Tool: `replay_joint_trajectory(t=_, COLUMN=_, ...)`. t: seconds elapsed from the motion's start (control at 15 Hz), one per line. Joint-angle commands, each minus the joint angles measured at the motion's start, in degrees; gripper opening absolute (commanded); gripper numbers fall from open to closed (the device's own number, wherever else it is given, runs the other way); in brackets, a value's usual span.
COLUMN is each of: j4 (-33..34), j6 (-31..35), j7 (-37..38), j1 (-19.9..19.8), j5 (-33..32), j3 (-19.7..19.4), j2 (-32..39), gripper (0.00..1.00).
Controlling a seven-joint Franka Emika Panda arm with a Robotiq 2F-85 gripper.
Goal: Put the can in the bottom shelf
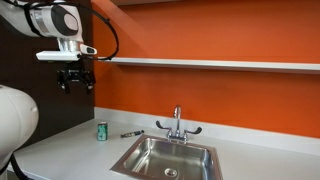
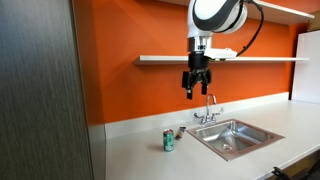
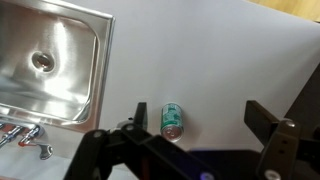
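The green can (image 1: 101, 131) stands upright on the light-grey countertop, left of the sink; it also shows in an exterior view (image 2: 169, 141) and from above in the wrist view (image 3: 172, 120). My gripper (image 1: 76, 85) hangs high above the counter, open and empty, fingers pointing down; it also shows in an exterior view (image 2: 195, 92). In the wrist view its two fingers (image 3: 200, 122) are spread wide, the can near the left finger but far below. The bottom shelf (image 1: 210, 64), a long thin white board on the orange wall, is level with the gripper; it also shows in an exterior view (image 2: 165, 59).
A steel sink (image 1: 168, 158) with a faucet (image 1: 177, 124) is set in the countertop (image 1: 60, 150). A small dark tool (image 1: 131, 133) lies between can and faucet. A dark panel stands at the counter's end (image 2: 40, 90). A white rounded object (image 1: 15, 115) is near the camera.
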Motion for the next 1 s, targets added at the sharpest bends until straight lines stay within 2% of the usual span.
replay_joint_trajectory(t=0.0, j4=-1.2, j6=0.5, j7=1.1, j1=1.0, j5=1.7, j3=1.2, j2=1.4, gripper=1.0)
replay_joint_trajectory(t=0.27, j4=-1.7, j6=3.4, j7=1.1, j1=1.5, j5=2.6, j3=1.4, j2=6.1, gripper=1.0)
replay_joint_trajectory(t=0.93, j4=0.1, j6=16.8, j7=6.4, j1=-2.0, j5=-1.5, j3=1.6, j2=21.2, gripper=1.0)
